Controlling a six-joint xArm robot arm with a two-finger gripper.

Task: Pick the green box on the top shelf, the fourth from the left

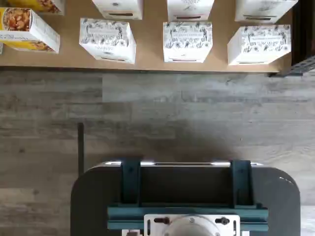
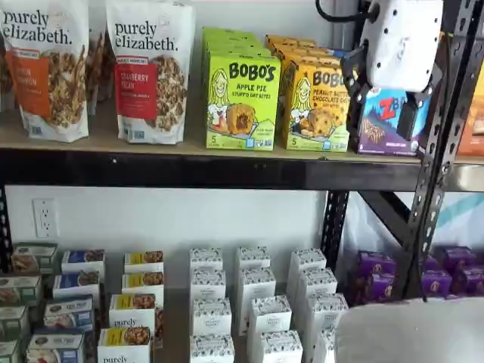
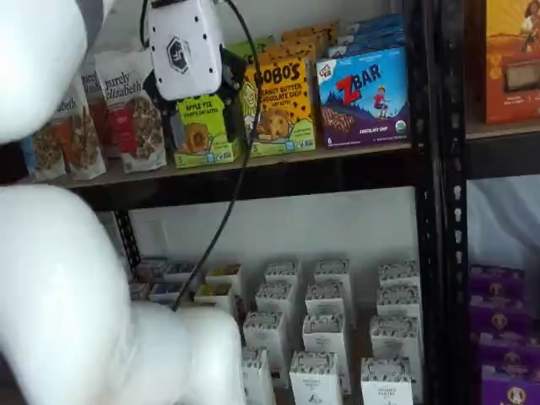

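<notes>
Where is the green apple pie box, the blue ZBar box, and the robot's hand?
green box (image 2: 242, 102), a shelf view, on its printed front face.
blue ZBar box (image 3: 364, 94), a shelf view, on its front by the red letters.
hand (image 3: 186, 51), a shelf view, on its white body; fingers unclear.

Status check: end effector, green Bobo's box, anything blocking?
End effector empty, state unclear. Green box upright on top shelf, untouched. Nothing blocking its front.

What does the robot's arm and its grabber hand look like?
The arm is big, smooth, rounded and white. Its gripper has a boxy white body with a small dark hexagon mark on it, and black fingers underneath. A thin black cable loops out of the top and hangs down beside it. In both shelf views the body looks like a white block.
</notes>
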